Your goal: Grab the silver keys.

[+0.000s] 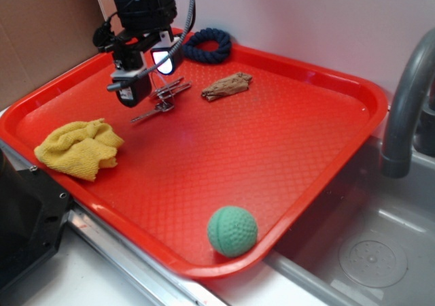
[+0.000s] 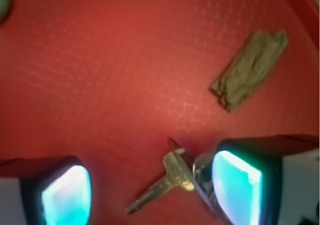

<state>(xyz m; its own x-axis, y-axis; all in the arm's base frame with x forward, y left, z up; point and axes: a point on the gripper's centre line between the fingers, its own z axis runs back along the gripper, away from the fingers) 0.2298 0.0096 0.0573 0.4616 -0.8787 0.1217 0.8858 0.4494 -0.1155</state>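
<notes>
The silver keys [image 1: 162, 100] lie on the red tray [image 1: 285, 156], in its far part toward the left corner, well in from the back rim, with their ring standing up. In the wrist view the bunch [image 2: 172, 177] shows one key blade pointing away from the ring, and the ring end sits right beside one of the two glowing fingertip pads [image 2: 236, 187], possibly touching it; the other pad is well off to the opposite side.

The gripper [image 1: 149, 75] hangs directly above the bunch with its jaws spread apart, nothing between them pinched yet. So the approach looks done, and what is left is the actual grab: the bunch sits off-centre in the gap, toward one finger, so a small sideways correction, a last drop to the tray floor, and a close would seem needed before any lift. Thin metal on a textured surface may slip from under the pads, so I judge the closing to be the risky part.

Nearby, the brown wood-like chunk [image 1: 226, 86] rests toward the back edge, apart from the keys. A blue rope ring [image 1: 207, 45] lies on the back rim, a yellow cloth [image 1: 78, 148] by the left edge, and a green ball [image 1: 232, 231] at the near corner.
</notes>
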